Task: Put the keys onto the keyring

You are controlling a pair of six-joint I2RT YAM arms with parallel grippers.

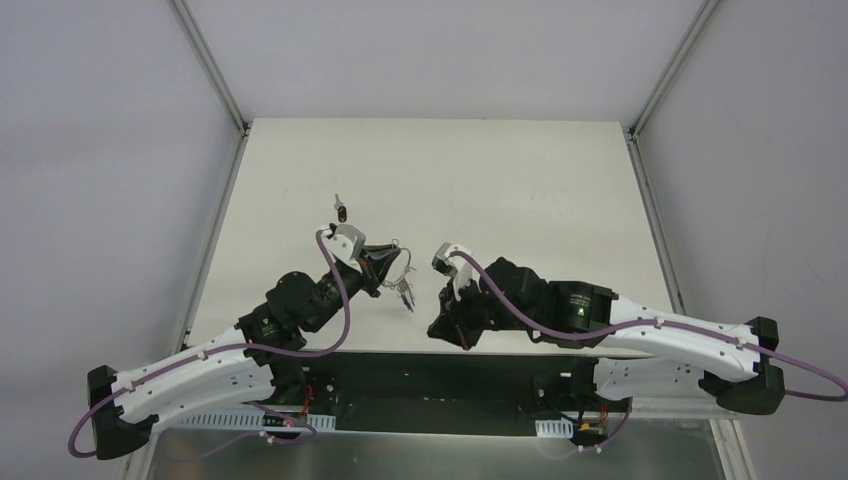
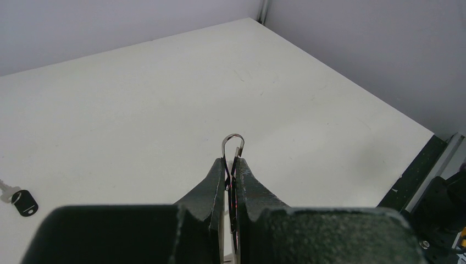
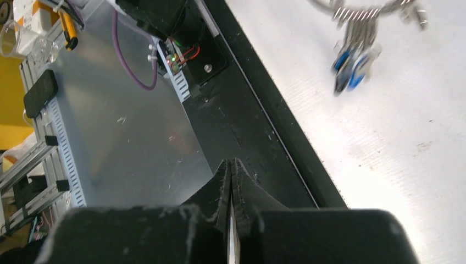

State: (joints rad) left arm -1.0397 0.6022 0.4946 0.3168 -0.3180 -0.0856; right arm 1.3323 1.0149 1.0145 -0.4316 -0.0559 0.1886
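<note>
My left gripper [image 1: 388,268] is shut on the keyring, a thin silver wire ring whose loop sticks out past the fingertips [image 2: 233,144]. A small bunch of silver keys with blue on the heads [image 1: 405,295] hangs from the ring well above the table; it also shows in the right wrist view [image 3: 351,58]. A separate key with a black head [image 1: 342,211] lies on the table behind the left gripper, and in the left wrist view [image 2: 23,202]. My right gripper [image 3: 231,165] is shut, over the table's near edge [image 1: 447,330], right of the bunch. A thin pale sliver shows between its fingers; I cannot tell what it is.
A black rail [image 3: 264,126] and a grey metal shelf [image 3: 126,137] with cables lie under the right gripper, along the near edge of the white table [image 1: 520,190]. Grey walls and frame posts [image 1: 210,70] enclose the table.
</note>
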